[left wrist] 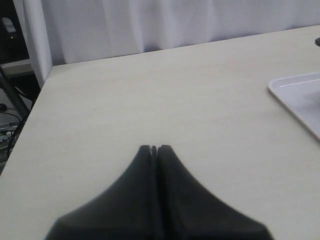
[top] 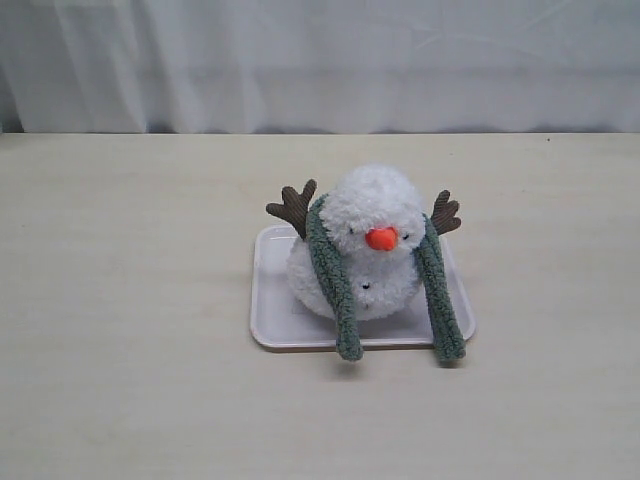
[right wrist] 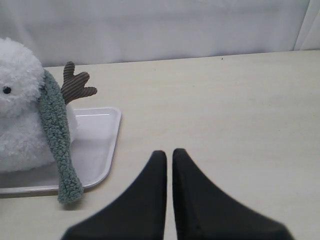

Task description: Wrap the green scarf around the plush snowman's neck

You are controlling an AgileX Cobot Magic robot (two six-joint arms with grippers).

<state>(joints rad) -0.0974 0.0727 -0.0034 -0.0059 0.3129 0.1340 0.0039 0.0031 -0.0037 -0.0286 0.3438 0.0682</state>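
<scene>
The plush snowman [top: 370, 215] is sitting upright on a white tray [top: 270, 300] near the middle of the table [top: 130, 300]. In the exterior view it is facing 6 o'clock, with its orange nose [top: 381, 238] pointing that way. The green scarf [top: 335, 280] is passing behind the snowman's neck [top: 375, 256], and its 2 ends are hanging down the front, 1 on each side of the face. Each strand's long axis is running roughly from 12 to 6 o'clock, leaning slightly toward 5. Both rounded tips are lying past the tray's 6 o'clock edge, uncrossed and apart. The brown twig arms [top: 293, 207] are sticking out at about 10 and 2 o'clock.

The left pincer [left wrist: 153, 148] is hovering well away from the tray, pressed together and holding nothing. The right pincer [right wrist: 169, 153] is hanging well away from the scarf's tip, its fingers showing only a sliver between them and gripping nothing.
</scene>
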